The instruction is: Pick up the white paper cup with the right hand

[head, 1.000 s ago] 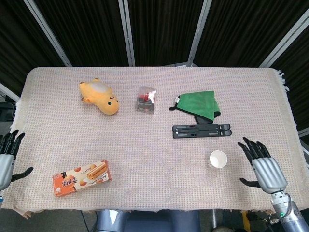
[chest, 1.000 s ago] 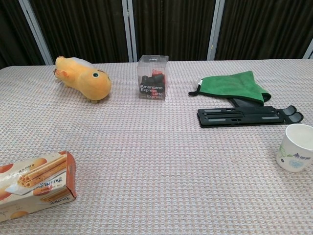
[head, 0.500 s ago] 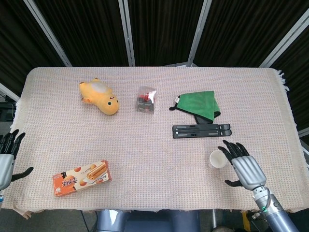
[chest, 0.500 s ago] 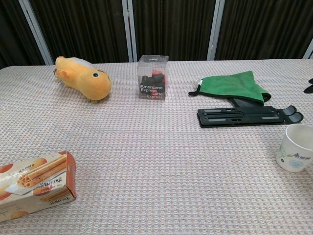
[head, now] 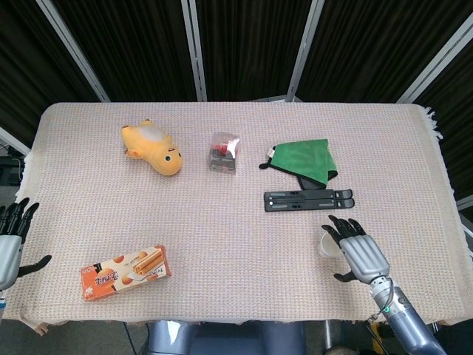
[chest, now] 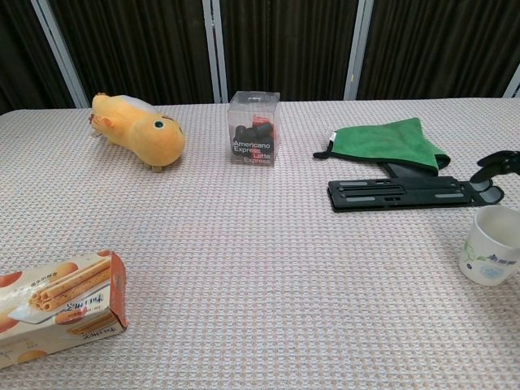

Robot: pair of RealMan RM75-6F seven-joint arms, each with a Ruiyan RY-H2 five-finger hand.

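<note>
Right hand [head: 361, 254] hangs over the near right part of the table [head: 244, 296], back of the palm up, fingers spread apart and holding nothing. White paper cup [head: 326, 243] stands upright just off my fingertips, on their left side, partly hidden under them from the head view; whether any finger touches the rim I cannot tell. From the chest view the cup [chest: 490, 244] sits at the right edge of frame, green print on its side, with one dark fingertip [chest: 497, 160] showing above and beyond it, apart from the rim.

Beyond my right hand, further up the table, lies a flat black folding stand [head: 308, 199]. Past that, a green cloth [head: 303, 159] lies crumpled, its near edge over a dark object I cannot make out.

Well off to the left of my right hand: a clear box of coffee capsules [chest: 253, 128] at mid-table on the far side, and a yellow plush toy [head: 154, 148] further left again, on its side. Orange biscuit box [head: 126, 271] lies flat near the front edge, closer to my left hand.

Left hand [head: 10, 240] sits at the table's left edge, fingers apart, holding nothing, well apart from everything.
</note>
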